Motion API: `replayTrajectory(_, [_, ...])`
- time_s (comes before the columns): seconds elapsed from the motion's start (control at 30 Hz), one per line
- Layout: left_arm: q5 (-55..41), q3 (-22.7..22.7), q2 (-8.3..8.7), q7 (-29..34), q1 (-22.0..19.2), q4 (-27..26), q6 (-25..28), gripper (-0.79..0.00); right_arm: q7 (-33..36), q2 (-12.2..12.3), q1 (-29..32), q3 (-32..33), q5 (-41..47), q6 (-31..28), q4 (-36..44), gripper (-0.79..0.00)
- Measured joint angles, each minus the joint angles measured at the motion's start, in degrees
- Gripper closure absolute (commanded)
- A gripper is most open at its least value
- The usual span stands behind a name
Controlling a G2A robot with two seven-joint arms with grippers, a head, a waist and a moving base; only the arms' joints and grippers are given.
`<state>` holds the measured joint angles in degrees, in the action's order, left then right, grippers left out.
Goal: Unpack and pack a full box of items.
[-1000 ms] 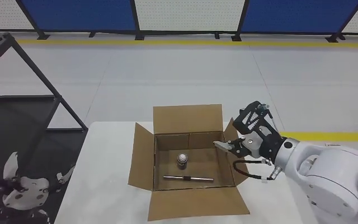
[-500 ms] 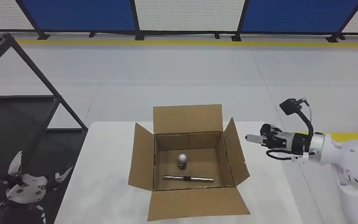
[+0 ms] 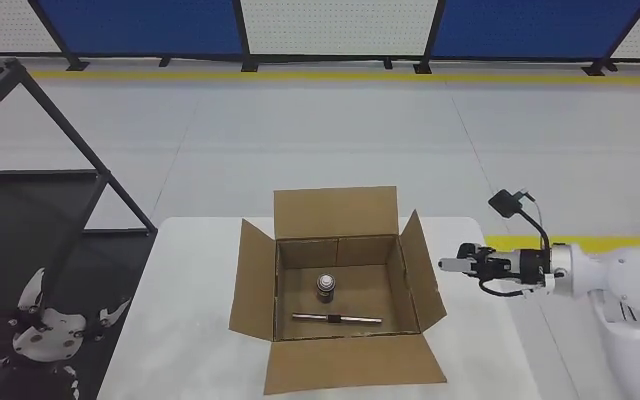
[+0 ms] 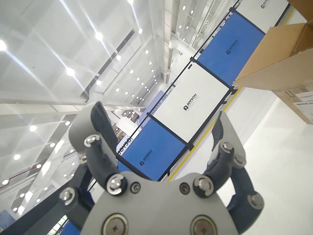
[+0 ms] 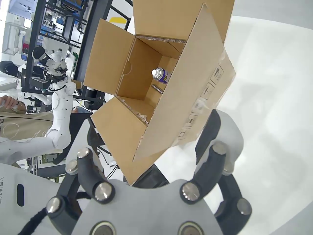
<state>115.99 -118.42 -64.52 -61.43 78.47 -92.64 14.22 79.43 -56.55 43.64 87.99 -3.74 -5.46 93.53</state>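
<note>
The brown cardboard box stands open near the middle of the white worktop, all four flaps folded outward. Inside it a small spray can with a white cap stands upright towards the far wall, and a thin grey metal rod lies flat nearer the front, apart from the can. From above the can is little more than its round top. The right wrist view shows a blue and yellow label on its side, too small to read. In that same view the rod is cut off by the nearest flap, so that just one short end shows, while the top view gives its whole length. The right gripper hovers just beside the outer edge of the box's right flap, its jaws spread wide and holding nothing (the flap's corner hangs between them in the wrist view, and contact cannot be judged). The left gripper points up towards the ceiling lights with jaws wide open and empty, with one corner of the box cut off at the edge of its view.
</note>
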Motion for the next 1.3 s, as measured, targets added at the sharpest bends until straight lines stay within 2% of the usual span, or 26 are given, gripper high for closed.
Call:
replayTrajectory(0.13, [-0.3, 0.8, 0.19, 3.5, -0.1, -0.3, -1.2, -0.785, -0.8, -0.2, -0.7, -4.1, 1.0, 1.2, -0.6, -0.785])
replayTrajectory(0.3, [2.7, 2.1, 0.71, 3.9, -0.1, -0.2, -1.8, -0.785, -0.7, -0.6, -3.1, -8.7, 3.1, -0.1, -2.3, -0.785])
replayTrajectory(0.5, [5.0, 4.8, 1.42, 3.6, -2.2, 1.1, -0.5, -0.785, -2.8, -0.9, -4.7, -12.3, 4.4, -1.9, -2.1, -0.785])
replayTrajectory(0.7, [7.1, 9.0, 1.93, 3.7, -5.1, 1.9, -0.3, -0.785, -3.8, -1.2, -6.1, -15.3, 6.5, -3.4, -1.5, -0.785])
replayTrajectory(1.0, [11.1, 16.2, 2.31, 7.7, -9.8, 2.6, -1.2, -0.785, -3.4, -1.8, -9.5, -20.6, 8.2, -4.9, -4.3, -0.785])
replayTrajectory(1.3, [11.5, 22.0, 2.38, 10.3, -13.1, 3.6, -1.8, -0.785, -9.9, -2.9, -10.8, -26.2, 5.4, -6.4, -8.6, -0.785])
